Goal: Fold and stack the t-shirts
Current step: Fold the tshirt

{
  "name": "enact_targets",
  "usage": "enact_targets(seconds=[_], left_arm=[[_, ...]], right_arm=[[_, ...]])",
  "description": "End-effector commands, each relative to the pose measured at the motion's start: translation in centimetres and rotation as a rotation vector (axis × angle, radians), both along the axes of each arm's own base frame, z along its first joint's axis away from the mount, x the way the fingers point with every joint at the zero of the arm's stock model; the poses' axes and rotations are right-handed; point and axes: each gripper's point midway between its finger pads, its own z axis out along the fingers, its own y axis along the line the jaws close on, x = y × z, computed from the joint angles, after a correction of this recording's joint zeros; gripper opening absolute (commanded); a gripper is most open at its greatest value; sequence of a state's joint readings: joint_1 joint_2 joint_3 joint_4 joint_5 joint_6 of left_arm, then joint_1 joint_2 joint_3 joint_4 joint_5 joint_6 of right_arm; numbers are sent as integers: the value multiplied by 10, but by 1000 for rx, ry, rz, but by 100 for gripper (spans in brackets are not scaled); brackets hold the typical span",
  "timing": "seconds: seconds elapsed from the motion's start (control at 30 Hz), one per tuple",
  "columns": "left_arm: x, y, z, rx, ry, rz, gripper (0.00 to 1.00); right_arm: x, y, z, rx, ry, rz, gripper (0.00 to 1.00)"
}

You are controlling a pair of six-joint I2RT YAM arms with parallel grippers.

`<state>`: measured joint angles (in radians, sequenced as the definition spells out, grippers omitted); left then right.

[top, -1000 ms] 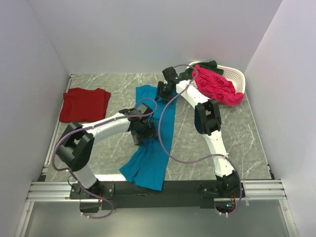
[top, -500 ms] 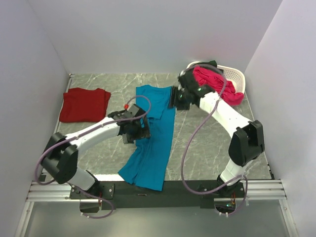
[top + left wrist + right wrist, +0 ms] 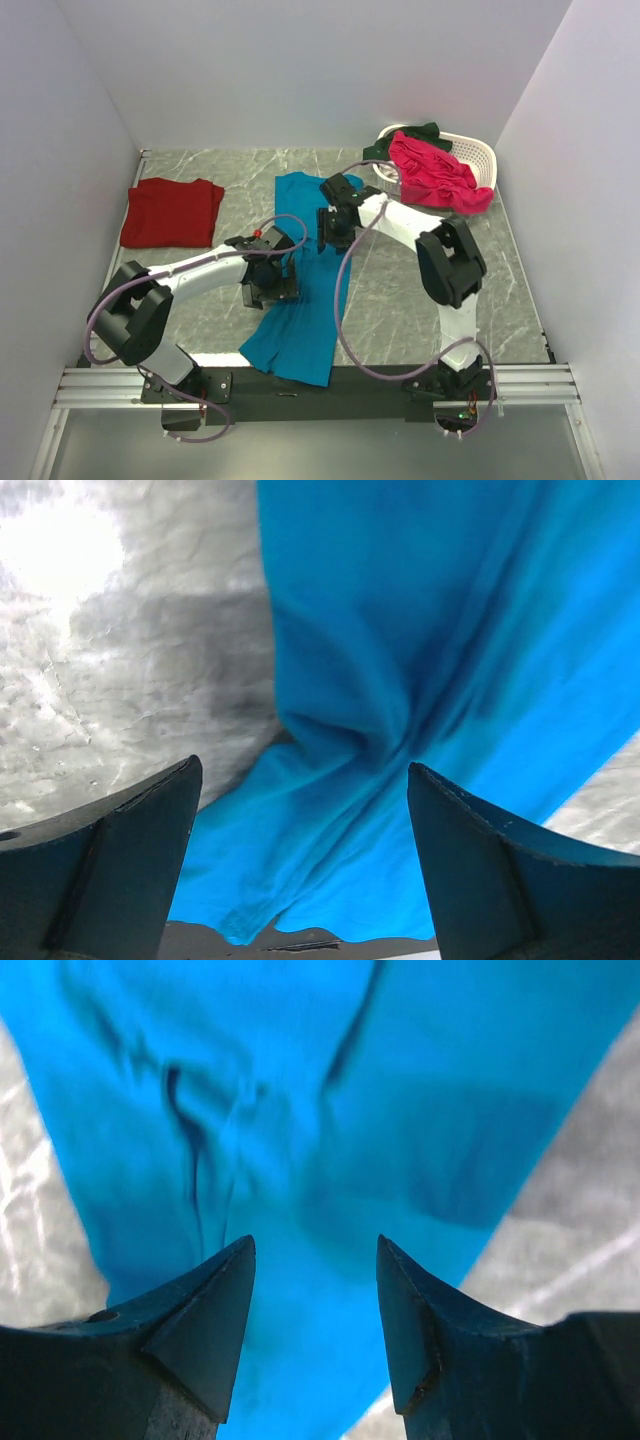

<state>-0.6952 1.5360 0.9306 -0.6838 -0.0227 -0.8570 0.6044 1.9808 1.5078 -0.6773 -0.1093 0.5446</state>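
— Gripper check: what state are the left gripper (image 3: 300, 780) and the right gripper (image 3: 315, 1245) in?

— Both stand with jaws spread and nothing pinched. Each hangs low over the long teal-blue cloth t-shirt (image 3: 300, 320). That shirt lies lengthwise down the middle of the grey marble-patterned table (image 3: 420, 290), with its near hem at the table's near edge. The left gripper is over a puckered crease at the shirt's left edge. The right gripper is over the farther half.

— Handling properties?

— Judged light, limp and non-rigid. It will sag, drag and wrinkle, and will not hold shape unsupported. No breakage risk.

— Recommended hold?

— Pinch an outer edge or corner, one gripper per side, so the fold line stays straight. Avoid the bunched crease, which may gather extra layers.

— Other shirts?

— The folded dark red cloth t-shirt (image 3: 170, 210) lies at far left, well apart. The bright pink t-shirt (image 3: 435, 175) and dark green t-shirt (image 3: 425, 131) lie in the white slatted plastic basket (image 3: 480, 155).
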Motion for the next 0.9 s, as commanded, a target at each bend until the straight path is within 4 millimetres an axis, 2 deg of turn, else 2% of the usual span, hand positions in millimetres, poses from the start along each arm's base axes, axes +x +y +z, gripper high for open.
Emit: enact_targets(seconds=[0.0, 0.03, 0.17, 0.2, 0.33, 0.5, 0.63, 0.87], left_arm=[[-7, 2, -1, -11, 12, 18, 89], [-8, 3, -2, -8, 17, 23, 89], [-16, 8, -10, -3, 39, 41, 89], [-19, 11, -14, 2, 48, 53, 89], [-32, 13, -24, -7, 91, 67, 89], [-46, 9, -32, -25, 126, 84, 88], [-54, -2, -30, -63, 141, 87, 88], [-74, -6, -28, -69, 191, 90, 88]], right_arm=[[23, 6, 0, -23, -52, -7, 59], [25, 4, -9, -46, -41, -6, 59], [33, -1, -25, -114, -31, -10, 59], [35, -8, -30, -156, -36, -23, 59], [33, -18, -49, -224, -4, -18, 58], [37, -17, -54, -241, 0, -14, 58], [44, -17, -58, -261, -4, 6, 58], [65, -10, -53, -263, -29, 18, 59]])
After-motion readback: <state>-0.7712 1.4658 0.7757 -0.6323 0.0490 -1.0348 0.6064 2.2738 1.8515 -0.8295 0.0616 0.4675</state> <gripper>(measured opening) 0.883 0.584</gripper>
